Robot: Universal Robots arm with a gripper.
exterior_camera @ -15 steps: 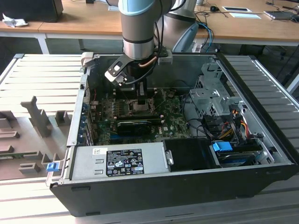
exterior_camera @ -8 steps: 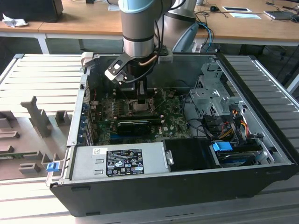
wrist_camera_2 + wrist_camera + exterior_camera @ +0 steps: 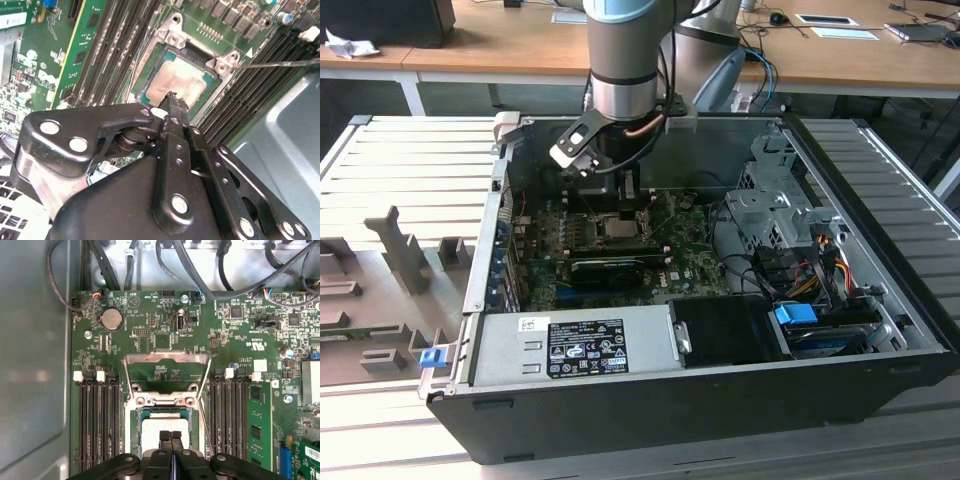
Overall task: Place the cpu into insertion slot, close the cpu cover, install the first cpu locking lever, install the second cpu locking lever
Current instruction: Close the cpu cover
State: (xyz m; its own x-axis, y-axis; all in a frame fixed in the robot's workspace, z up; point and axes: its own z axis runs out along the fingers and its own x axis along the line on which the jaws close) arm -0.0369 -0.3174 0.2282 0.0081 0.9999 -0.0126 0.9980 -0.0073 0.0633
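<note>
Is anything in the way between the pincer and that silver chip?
Nothing visible. The pincer hangs right over the chip, which lies in the slot; the cover stands open, clear of both.

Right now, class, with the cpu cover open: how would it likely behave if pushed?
The cpu cover looks like thin sheet metal, so probably light, stiff, but bendable if forced. It seems hinged beside the cpu, so a push would likely swing it rather than slide it.
</note>
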